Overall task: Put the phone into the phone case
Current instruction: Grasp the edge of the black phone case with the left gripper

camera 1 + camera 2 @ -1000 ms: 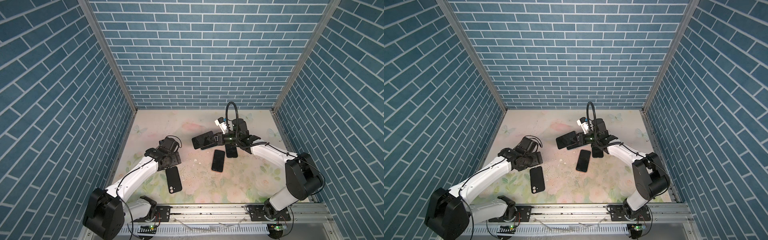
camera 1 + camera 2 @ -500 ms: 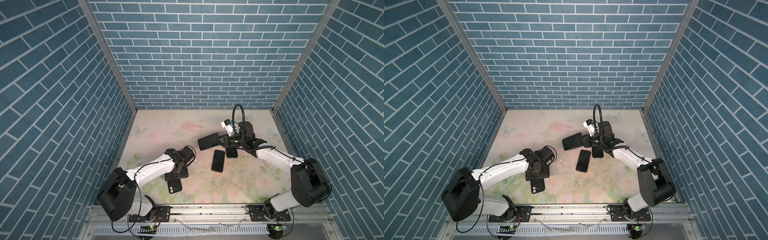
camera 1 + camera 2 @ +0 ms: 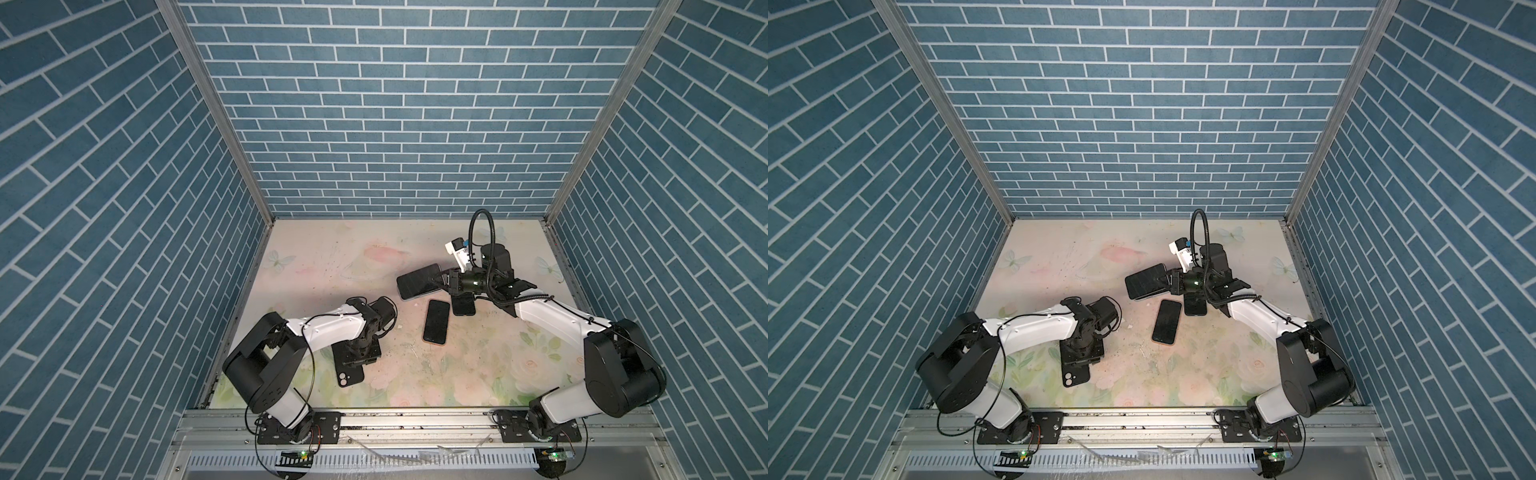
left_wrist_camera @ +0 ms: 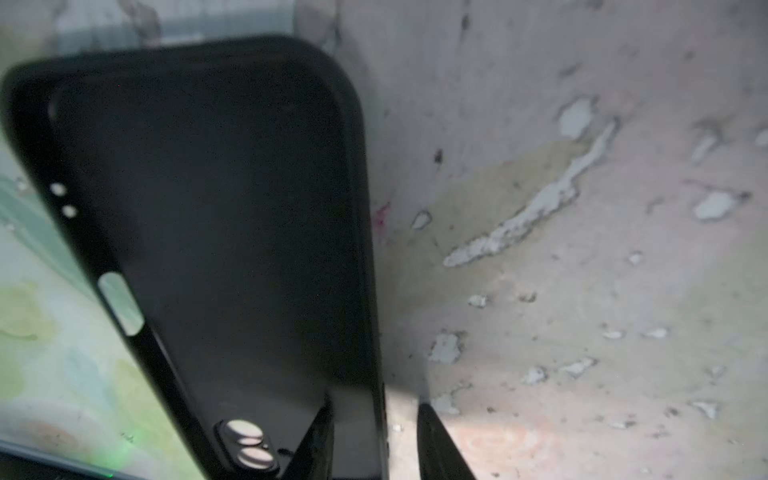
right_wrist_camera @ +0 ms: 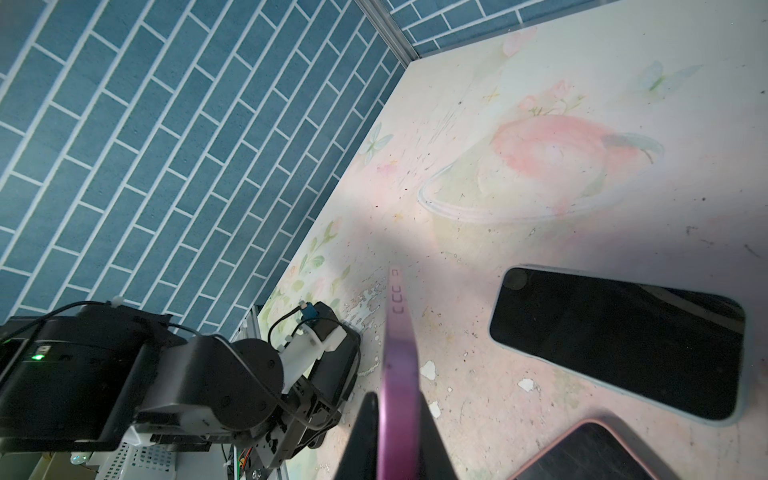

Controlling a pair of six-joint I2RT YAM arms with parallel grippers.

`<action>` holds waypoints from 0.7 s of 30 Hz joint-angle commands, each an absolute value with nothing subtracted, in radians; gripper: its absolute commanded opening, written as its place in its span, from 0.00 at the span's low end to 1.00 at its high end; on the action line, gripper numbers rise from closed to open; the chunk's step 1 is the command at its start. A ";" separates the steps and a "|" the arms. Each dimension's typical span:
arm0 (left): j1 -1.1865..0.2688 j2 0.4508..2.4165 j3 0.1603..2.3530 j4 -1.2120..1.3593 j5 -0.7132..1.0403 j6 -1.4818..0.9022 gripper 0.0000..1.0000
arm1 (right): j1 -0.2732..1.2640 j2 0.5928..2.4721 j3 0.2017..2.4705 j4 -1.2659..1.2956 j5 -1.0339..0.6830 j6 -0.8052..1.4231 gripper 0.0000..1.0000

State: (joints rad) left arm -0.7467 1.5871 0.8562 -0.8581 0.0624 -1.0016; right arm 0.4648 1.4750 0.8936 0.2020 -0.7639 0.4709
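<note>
Reader: Grippers first. What does each one hold?

Describer: The left gripper [image 4: 374,405] points down at the black phone case [image 3: 350,374]. Its jaws are narrow and straddle one long side wall of the case. One finger [image 4: 316,444] is inside the case and the other is outside, over the mat [image 3: 332,257]. A sliver of light shows beside the outer finger, so I cannot tell whether the wall is pinched. The right gripper [image 5: 397,401] is clamped on one end of the purple-edged phone [image 3: 417,280], which it holds clear of the mat.

Reader: Which way is the phone from the case?

Describer: In both top views it is well apart, toward the back and right. The case lies flat near the front left, seemingly open side up. Its long axis runs front to back, with the camera hole at the front end. The phone's long axis runs across, with its free end pointing left, so I judge it must turn crosswise to line up. The left arm is nearer the case.

Reader: Is anything in the case?

Describer: Only that fingertip. Two spare phones [image 3: 436,322] lie flat on the mat near the right gripper.
</note>
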 commanded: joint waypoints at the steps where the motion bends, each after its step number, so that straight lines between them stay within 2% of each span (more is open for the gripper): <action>1: -0.750 1.618 0.864 -0.847 0.079 -1.006 0.26 | 0.456 1.425 0.885 0.272 -0.798 0.466 0.00; 5: -0.745 1.642 0.874 -0.838 0.089 -0.998 0.11 | 0.452 1.415 0.879 0.278 -0.797 0.472 0.00; 10: -0.733 1.629 0.913 -0.844 0.060 -0.995 0.00 | 0.453 1.402 0.868 0.276 -0.795 0.476 0.00; 16: -0.714 1.622 0.973 -0.806 0.064 -1.049 0.00 | 0.451 1.380 0.854 0.264 -0.782 0.472 0.00; 21: -0.709 1.606 0.992 -0.709 0.109 -1.250 0.00 | 0.441 1.344 0.828 0.262 -0.769 0.469 0.00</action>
State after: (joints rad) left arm -0.7174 1.6165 0.9760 -0.7593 0.0914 -1.1191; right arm 0.4503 1.3945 0.8314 0.2161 -0.7593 0.4732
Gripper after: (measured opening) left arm 0.057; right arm 0.134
